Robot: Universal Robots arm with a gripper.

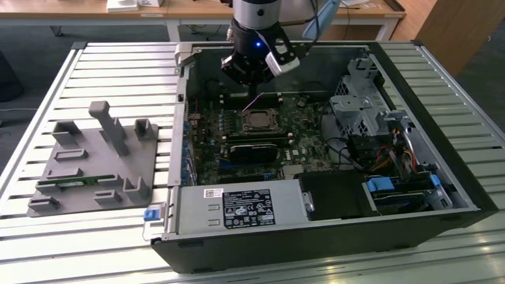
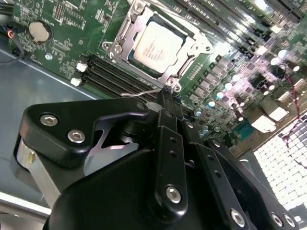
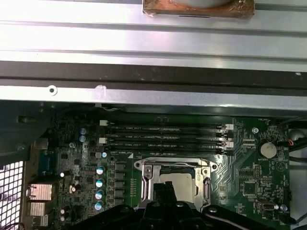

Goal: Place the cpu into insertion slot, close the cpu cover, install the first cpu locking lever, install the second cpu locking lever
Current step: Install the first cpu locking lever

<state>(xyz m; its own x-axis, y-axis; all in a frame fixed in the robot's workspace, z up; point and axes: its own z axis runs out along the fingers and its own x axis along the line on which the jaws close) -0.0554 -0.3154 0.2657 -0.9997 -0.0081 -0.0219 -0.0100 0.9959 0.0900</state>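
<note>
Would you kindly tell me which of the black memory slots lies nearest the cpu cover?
The slot running right alongside the cpu cover in the first wrist view; the other slots lie beyond it, toward the case's metal wall.

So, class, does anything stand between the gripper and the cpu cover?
Nothing visible does. In the second wrist view the gripper is at a corner of the cpu cover, beside a thin wire lever; the cpu lies seated inside its frame.
</note>
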